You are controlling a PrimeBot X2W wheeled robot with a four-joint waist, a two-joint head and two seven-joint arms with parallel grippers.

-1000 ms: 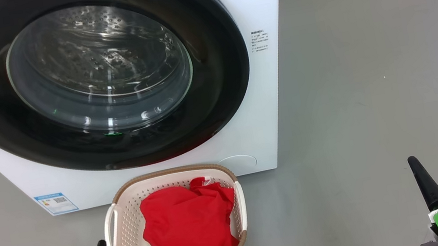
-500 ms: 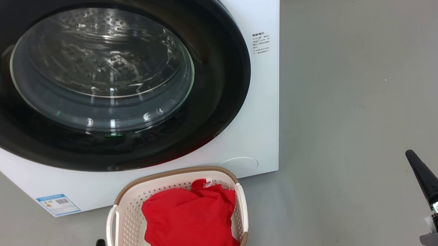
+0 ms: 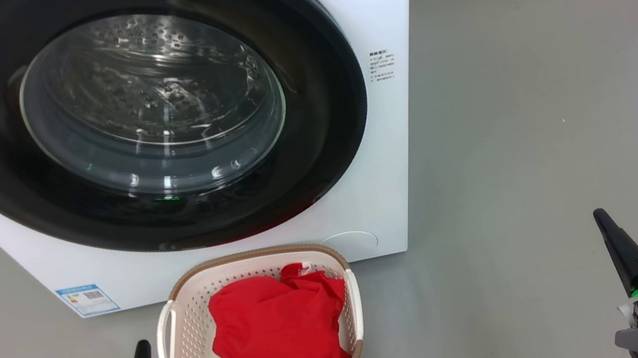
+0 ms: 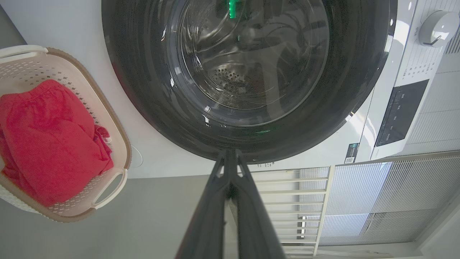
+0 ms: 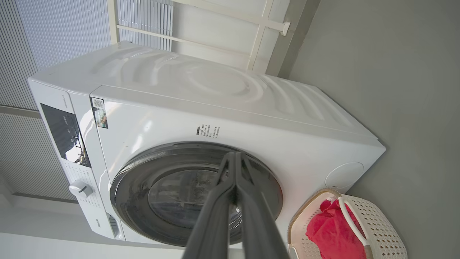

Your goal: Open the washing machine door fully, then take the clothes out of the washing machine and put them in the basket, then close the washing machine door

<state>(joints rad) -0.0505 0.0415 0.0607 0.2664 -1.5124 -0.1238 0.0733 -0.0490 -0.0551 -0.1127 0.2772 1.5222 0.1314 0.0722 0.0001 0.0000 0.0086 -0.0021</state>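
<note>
one washing machine (image 3: 388, 12), a white boxy front-loader, stands on the grey floor (image 3: 545, 134). its single washing machine door (image 3: 328, 138) lies closed flat against the front: a wide glossy black ring around one bulging clear glass window (image 3: 151, 103), through which the perforated steel drum shows. a small blue sticker (image 3: 86, 300) sits at the lower left corner of the front and one round white cover (image 3: 350, 242) at the lower right. the right wrist view shows one dark display panel (image 5: 64, 135) and one white knob (image 5: 79, 188) on the control strip.

one basket (image 3: 189, 350) stands on the floor just in front of the machine, below the door. it is cream-white, perforated and rounded rectangular, with a brown woven-look rim and two white side handles. the clothes (image 3: 279, 328) lie inside it as one crumpled bright red heap covering most of its floor, with a small white label at the heap's far edge. how many garments make up the heap cannot be told.

two grippers are in the head view. the left gripper (image 3: 141, 346) hangs just left of the basket and the right gripper (image 3: 601, 216) is well apart from it on the right. each has its two dark fingers pressed together with nothing between them, touching nothing.
</note>
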